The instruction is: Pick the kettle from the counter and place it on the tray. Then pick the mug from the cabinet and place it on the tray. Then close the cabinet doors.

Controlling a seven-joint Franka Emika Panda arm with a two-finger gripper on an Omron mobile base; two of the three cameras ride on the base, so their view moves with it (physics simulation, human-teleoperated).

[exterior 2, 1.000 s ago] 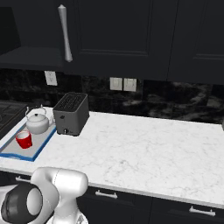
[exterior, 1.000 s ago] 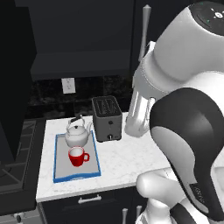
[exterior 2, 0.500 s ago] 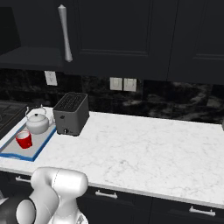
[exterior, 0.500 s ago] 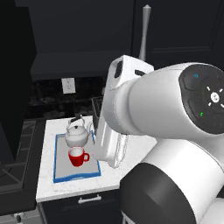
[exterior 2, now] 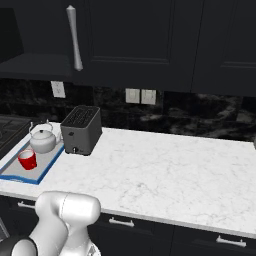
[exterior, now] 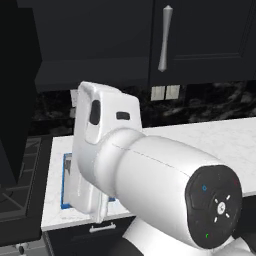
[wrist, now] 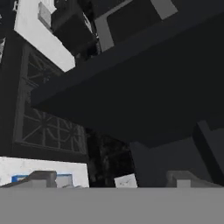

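Note:
In the right base view the silvery kettle (exterior 2: 42, 140) and the red mug (exterior 2: 27, 159) both stand on the blue-rimmed tray (exterior 2: 46, 168) at the left end of the counter (exterior 2: 165, 170). My arm blocks them in the left base view, where a strip of the tray's rim (exterior: 64, 181) shows beside my hand. The gripper (wrist: 111, 181) is open, its fingertips (wrist: 41, 178) wide apart with nothing between them. It points sideways, to the left, at a tall dark panel. One cabinet door (exterior 2: 140, 45) with a silver bar handle (exterior 2: 74, 37) looks closed.
A dark grey toaster (exterior 2: 81, 130) stands right of the tray. A stove grate (wrist: 48, 127) lies left of the counter. A tall dark panel (exterior: 15, 100) fills the left edge; I cannot tell whether it is an open door. Wall outlets (exterior 2: 140, 96) sit on the black backsplash.
My arm has swung left across the left base view and now covers the kettle, mug and toaster there. The gripper has stayed open. Kettle, mug and tray have not moved.

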